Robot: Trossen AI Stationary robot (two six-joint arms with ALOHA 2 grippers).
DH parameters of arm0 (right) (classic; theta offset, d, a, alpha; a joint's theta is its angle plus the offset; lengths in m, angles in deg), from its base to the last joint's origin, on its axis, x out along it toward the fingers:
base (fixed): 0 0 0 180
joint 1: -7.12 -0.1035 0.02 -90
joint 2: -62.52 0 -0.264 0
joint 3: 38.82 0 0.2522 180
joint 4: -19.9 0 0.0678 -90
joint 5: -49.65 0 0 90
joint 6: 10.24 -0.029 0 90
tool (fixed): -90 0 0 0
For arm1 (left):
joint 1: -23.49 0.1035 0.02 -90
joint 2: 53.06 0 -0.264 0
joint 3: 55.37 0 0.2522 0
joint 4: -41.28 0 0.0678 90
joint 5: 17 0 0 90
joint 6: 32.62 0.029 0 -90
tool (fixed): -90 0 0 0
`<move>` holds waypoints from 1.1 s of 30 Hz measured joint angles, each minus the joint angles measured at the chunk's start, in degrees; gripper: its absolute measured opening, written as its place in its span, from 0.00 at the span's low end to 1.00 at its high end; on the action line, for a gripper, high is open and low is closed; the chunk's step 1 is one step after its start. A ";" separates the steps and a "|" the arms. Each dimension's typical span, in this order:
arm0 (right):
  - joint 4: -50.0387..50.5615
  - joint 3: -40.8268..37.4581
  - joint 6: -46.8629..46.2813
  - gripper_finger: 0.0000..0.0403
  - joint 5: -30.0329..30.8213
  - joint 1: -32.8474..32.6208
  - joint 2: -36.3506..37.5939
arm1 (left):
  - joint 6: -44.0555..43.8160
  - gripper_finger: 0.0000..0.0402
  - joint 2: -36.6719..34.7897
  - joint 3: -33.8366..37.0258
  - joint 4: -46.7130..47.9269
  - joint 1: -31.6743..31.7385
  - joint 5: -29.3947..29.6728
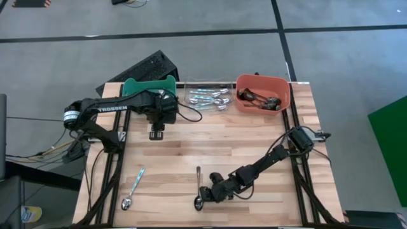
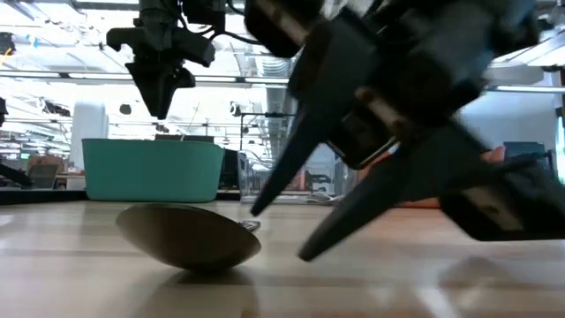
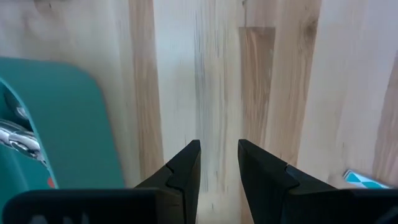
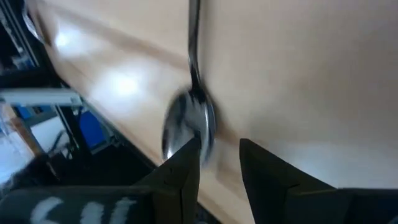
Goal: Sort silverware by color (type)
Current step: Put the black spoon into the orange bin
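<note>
Right gripper (image 4: 219,155), fingers parted with nothing between them, sits low at the table's (image 1: 254,140) front edge; dark-handled spoon (image 4: 190,118) lies just ahead of its fingertips, bowl nearest; left gripper (image 3: 219,158) hangs parted, empty, beside the teal bin (image 1: 147,86).

spoon (image 4: 189,121) bowl blurred; handle cut off

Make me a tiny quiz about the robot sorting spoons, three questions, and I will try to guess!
1. True or false: the right gripper is beside the dark-handled spoon.
2. How many spoons lie loose on the table?
3. The left gripper hangs near which bin? A teal bin B orange bin

Key: 1 true. 2 two, the other being the teal-handled spoon. 3 A.
</note>
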 joint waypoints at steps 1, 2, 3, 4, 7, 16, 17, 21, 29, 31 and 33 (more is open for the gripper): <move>0.01 0.00 0.10 0.34 0.00 0.55 0.00 | -0.11 0.24 0.00 0.00 0.00 0.00 -0.02; 0.11 0.01 0.23 0.34 0.02 1.15 0.00 | -0.44 0.24 0.00 0.00 0.04 0.00 -0.04; 0.63 0.27 0.35 0.34 0.00 1.75 0.00 | -0.59 0.24 0.00 0.00 0.08 0.00 -0.06; 1.32 0.81 0.65 0.34 -0.04 2.37 0.00 | -0.77 0.24 0.00 0.00 0.20 0.00 -0.06; 7.31 4.57 3.77 0.34 -1.21 4.13 0.34 | -0.52 0.24 0.00 0.00 1.52 0.00 -0.06; 37.32 20.91 12.05 0.32 -1.49 7.48 0.07 | 1.06 0.24 0.00 0.00 3.65 0.00 -0.02; 37.49 21.39 12.51 0.31 -1.52 7.81 0.07 | 1.06 0.24 0.00 0.00 3.67 0.00 -0.02; 39.01 21.59 12.87 0.30 -1.84 8.82 -0.01 | 1.04 0.24 0.00 0.00 3.62 0.00 -0.02; 40.20 21.59 15.06 0.30 -1.83 9.58 -0.07 | 1.01 0.24 0.00 0.00 3.68 0.00 -0.02; 39.33 21.59 15.15 0.30 -1.81 9.80 -0.07 | 0.99 0.24 0.00 0.00 3.84 0.00 -0.02; 38.56 21.59 15.23 0.30 -1.77 9.82 -0.07 | 0.99 0.24 0.00 0.00 3.91 0.00 -0.02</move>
